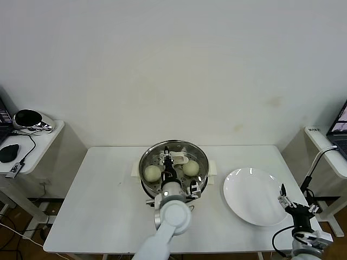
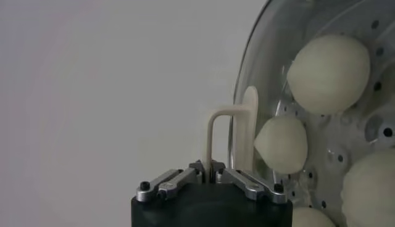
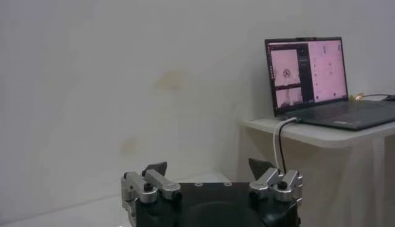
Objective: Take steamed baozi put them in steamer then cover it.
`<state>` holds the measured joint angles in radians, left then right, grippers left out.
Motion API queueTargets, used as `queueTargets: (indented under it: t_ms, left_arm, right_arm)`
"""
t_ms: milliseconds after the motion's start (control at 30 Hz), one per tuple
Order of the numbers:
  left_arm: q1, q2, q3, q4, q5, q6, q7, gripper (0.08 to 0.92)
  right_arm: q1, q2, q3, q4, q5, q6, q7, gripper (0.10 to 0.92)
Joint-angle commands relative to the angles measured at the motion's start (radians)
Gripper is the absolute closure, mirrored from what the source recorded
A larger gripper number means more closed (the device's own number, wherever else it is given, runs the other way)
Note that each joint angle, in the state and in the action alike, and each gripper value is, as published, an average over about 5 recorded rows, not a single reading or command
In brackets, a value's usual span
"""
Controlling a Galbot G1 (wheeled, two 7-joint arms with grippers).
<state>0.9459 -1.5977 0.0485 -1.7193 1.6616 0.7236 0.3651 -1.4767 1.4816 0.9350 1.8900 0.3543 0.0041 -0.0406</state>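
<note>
The clear glass cover (image 1: 172, 162) lay on the shiny steel steamer (image 1: 147, 158) over cream-white baozi (image 1: 152, 173). Its cream handle (image 2: 217, 137) was gripped by the left gripper (image 2: 208, 168); the right gripper (image 3: 210, 171) was spread wide beside the white plate (image 1: 255, 196).

Cream-white baozi (image 1: 153, 173) in the shiny steel steamer (image 1: 146, 160) — perforated tray, cream handle on the clear cover (image 2: 244, 132); plate (image 1: 255, 196) plain white.

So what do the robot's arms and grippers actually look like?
The left arm is glossy white with rounded joints. The left gripper and right gripper each have a black body, silver metal linkages with black screws, and dark fingertips. A black cable loops beside the right arm.
</note>
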Motion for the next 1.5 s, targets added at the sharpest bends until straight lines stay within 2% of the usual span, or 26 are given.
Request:
queueTargets:
  t_ms: [33,500,633,767,867,1000,1133,1233,1333,1500]
  left_arm:
    - [0.010,0.010,0.015,-0.085,-0.009,-0.021,0.034,0.673]
    - [0.112,0.072,0.056,-0.288,-0.085,-0.021,0.091,0.267]
    - [0.154,0.096,0.048,-0.368,-0.117,-0.024,0.094,0.190]
    - [0.192,0.130,-0.005,-0.491,-0.209,-0.043,0.074,0.178]
    - [0.218,0.170,-0.097,-0.587,-0.395,-0.068,0.037,0.177]
    - [0.272,0.237,-0.261,-0.651,-0.795,-0.120,-0.128,0.177]
    - [0.379,0.245,-0.481,-0.627,-1.150,-0.267,-0.282,0.177]
    - [0.488,0.234,-0.613,-0.577,-1.313,-0.419,-0.335,0.177]
    - [0.585,0.221,-0.695,-0.514,-1.432,-0.526,-0.350,0.177]
    - [0.676,0.179,-0.757,-0.423,-1.545,-0.581,-0.348,0.177]
  right_arm:
    - [0.002,0.001,0.000,0.000,0.000,0.000,0.001,0.203]
    - [0.004,-0.001,-0.004,-0.009,-0.002,0.008,0.000,0.203]
    - [0.003,0.000,-0.007,-0.005,-0.002,0.006,0.000,0.203]
    - [-0.011,-0.002,-0.022,0.008,-0.001,0.000,0.000,0.203]
    - [-0.031,-0.006,-0.054,0.018,-0.013,-0.006,-0.002,0.203]
    - [-0.059,-0.022,-0.097,0.034,-0.027,-0.003,-0.005,0.203]
    - [-0.093,-0.051,-0.140,0.058,-0.050,-0.004,-0.002,0.203]
    - [-0.119,-0.081,-0.163,0.079,-0.079,-0.012,0.002,0.203]
    - [-0.145,-0.102,-0.193,0.098,-0.090,-0.023,0.010,0.203]
    - [-0.213,-0.089,-0.247,0.122,-0.131,-0.003,-0.005,0.203]
